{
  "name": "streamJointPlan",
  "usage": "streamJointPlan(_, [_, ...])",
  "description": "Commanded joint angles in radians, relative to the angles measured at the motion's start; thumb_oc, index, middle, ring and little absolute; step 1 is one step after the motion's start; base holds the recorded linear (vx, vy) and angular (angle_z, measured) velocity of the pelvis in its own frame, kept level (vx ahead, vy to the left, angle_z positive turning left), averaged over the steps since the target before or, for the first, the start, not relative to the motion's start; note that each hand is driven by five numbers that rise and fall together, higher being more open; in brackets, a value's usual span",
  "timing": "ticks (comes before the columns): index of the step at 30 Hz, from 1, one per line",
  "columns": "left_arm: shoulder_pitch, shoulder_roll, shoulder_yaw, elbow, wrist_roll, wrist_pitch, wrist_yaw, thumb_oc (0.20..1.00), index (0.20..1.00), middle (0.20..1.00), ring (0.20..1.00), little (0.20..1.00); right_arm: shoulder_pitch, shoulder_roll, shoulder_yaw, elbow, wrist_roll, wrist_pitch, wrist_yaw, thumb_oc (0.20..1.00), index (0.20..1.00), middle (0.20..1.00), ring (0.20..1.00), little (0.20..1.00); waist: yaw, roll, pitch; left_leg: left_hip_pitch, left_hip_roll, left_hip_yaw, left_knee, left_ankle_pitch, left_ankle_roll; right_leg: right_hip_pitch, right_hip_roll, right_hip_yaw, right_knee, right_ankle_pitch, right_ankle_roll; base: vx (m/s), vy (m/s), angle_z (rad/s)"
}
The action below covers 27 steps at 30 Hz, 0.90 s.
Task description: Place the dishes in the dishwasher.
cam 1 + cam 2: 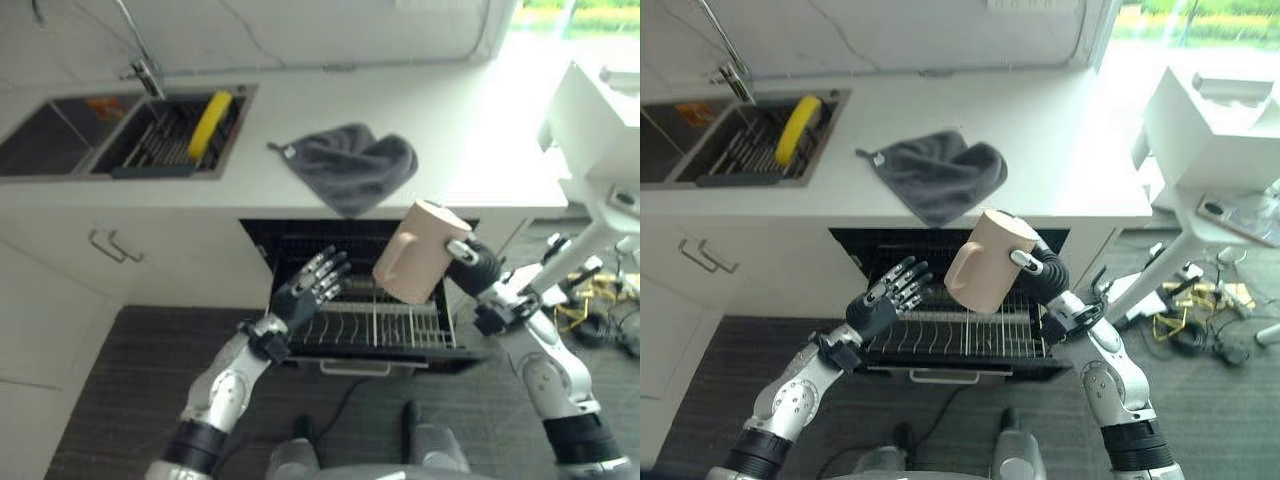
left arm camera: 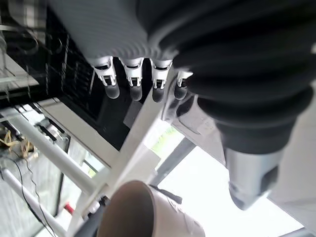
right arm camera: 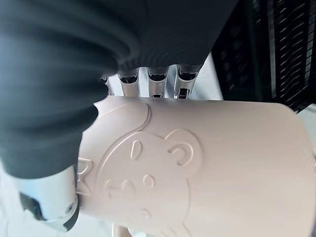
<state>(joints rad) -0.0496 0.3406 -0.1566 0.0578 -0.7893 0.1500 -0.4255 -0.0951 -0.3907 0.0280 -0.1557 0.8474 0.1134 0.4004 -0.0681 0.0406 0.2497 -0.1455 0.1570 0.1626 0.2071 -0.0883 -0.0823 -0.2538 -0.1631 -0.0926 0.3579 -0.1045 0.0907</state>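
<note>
Over dishwasher rack (image 1: 385,325): bear-embossed cup (image 3: 197,168).

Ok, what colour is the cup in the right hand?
Pale pinkish-beige cup, with an embossed bear face; the right wrist view shows it best, held by the right hand.

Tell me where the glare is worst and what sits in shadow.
Left eye view: light from the window washes out the countertop at its right end; the dishwasher cavity is dark. Left wrist view: bright backlight silhouettes the left hand. Right wrist view: the cup in the right hand is evenly lit, no glare.
</note>
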Motion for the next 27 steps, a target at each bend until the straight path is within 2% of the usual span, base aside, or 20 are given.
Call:
streamJointPlan(1, [-0.034,0.037,0.028,-0.05,0.116,-0.064,0.049,1.0,1.0,1.0,1.0,1.0,-0.044,0.036,-0.037,-0.071,0.072,-0.097,-0.002,0.2,0.2,0.2,0.2,0.2,0.003,-0.034,0.005,-0.003,0.049,-0.087,0.162,-0.081,-0.011,0.112,-0.02,-0.007,0.017,-0.087,0.008,0.02,-0.01,0.06])
streamJointPlan(4, [-0.029,0.046,0.025,-0.071,0.119,-0.037,0.079,1.0,1.0,1.0,1.0,1.0,-0.039,0.035,-0.025,-0.069,0.047,-0.112,-0.007,0.2,0.2,0.2,0.2,0.2,0.004,-0.033,0.03,-0.047,0.047,-0.103,0.221,-0.102,-0.005,0.067,-0.034,0.006,0.075,-0.097,0.011,0.03,-0.015,0.08])
streamJointPlan(7, [-0.041,0.056,0.016,-0.086,0.142,-0.037,0.119,1.0,1.0,1.0,1.0,1.0,-0.046,0.029,-0.022,-0.066,0.046,-0.129,-0.024,0.2,0.2,0.2,0.2,0.2,0.005,-0.034,0.059,-0.101,0.042,-0.116,0.271,-0.116,-0.001,0.014,-0.046,0.012,0.127,-0.102,0.016,-0.05,-0.024,0.05])
streamJointPlan(12, [-0.059,0.117,-0.004,-0.084,0.442,-0.064,0.233,1.0,1.0,1.0,1.0,1.0,-0.064,0.015,-0.029,-0.043,0.102,-0.137,-0.074,0.2,0.2,0.2,0.2,0.2,0.003,-0.027,0.101,-0.157,0.047,-0.136,0.331,-0.129,-0.004,-0.047,-0.059,0.031,0.197,-0.113,0.023,0.0,0.003,-0.03])
streamJointPlan(14, [-0.075,0.16,-0.014,-0.068,0.574,-0.065,0.279,1.0,1.0,1.0,1.0,1.0,-0.072,0.006,-0.032,-0.037,0.122,-0.133,-0.084,0.2,0.2,0.2,0.2,0.2,0.002,-0.023,0.106,-0.162,0.047,-0.138,0.336,-0.13,-0.006,-0.053,-0.061,0.034,0.204,-0.114,0.026,0.03,0.043,-0.04])
streamJointPlan(15, [-0.091,0.208,-0.024,-0.057,0.702,-0.065,0.294,1.0,1.0,1.0,1.0,1.0,-0.074,-0.004,-0.035,-0.031,0.141,-0.133,-0.082,0.2,0.2,0.2,0.2,0.2,0.001,-0.021,0.111,-0.164,0.048,-0.137,0.341,-0.13,-0.008,-0.056,-0.065,0.033,0.207,-0.113,0.029,0.03,0.051,0.01])
streamJointPlan(16, [-0.105,0.24,-0.034,-0.053,0.759,-0.053,0.294,1.0,1.0,1.0,1.0,1.0,-0.076,-0.009,-0.036,-0.032,0.144,-0.134,-0.087,0.2,0.2,0.2,0.2,0.2,0.0,-0.02,0.113,-0.165,0.048,-0.136,0.343,-0.13,-0.01,-0.058,-0.068,0.034,0.209,-0.112,0.032,0.03,0.046,0.05])
streamJointPlan(22, [-0.167,0.358,-0.109,-0.056,1.095,0.044,0.204,1.0,1.0,1.0,1.0,1.0,-0.085,-0.019,-0.045,-0.012,0.171,-0.13,-0.079,0.2,0.2,0.2,0.2,0.2,-0.006,-0.017,0.122,-0.168,0.051,-0.136,0.352,-0.131,-0.014,-0.061,-0.078,0.035,0.21,-0.102,0.046,0.01,0.022,0.06])
streamJointPlan(25, [-0.198,0.424,-0.151,-0.049,1.255,0.095,0.087,1.0,1.0,1.0,1.0,1.0,-0.096,-0.037,-0.046,-0.004,0.183,-0.126,-0.071,0.2,0.2,0.2,0.2,0.2,-0.011,-0.013,0.132,-0.169,0.053,-0.136,0.345,-0.125,-0.018,-0.06,-0.081,0.036,0.198,-0.094,0.053,-0.05,0.033,0.0])
streamJointPlan(27, [-0.203,0.456,-0.17,-0.049,1.343,0.093,-0.011,1.0,1.0,1.0,1.0,1.0,-0.099,-0.044,-0.052,0.002,0.189,-0.124,-0.064,0.2,0.2,0.2,0.2,0.2,-0.013,-0.01,0.137,-0.168,0.055,-0.135,0.339,-0.122,-0.02,-0.059,-0.082,0.035,0.189,-0.09,0.056,-0.08,0.034,-0.04])
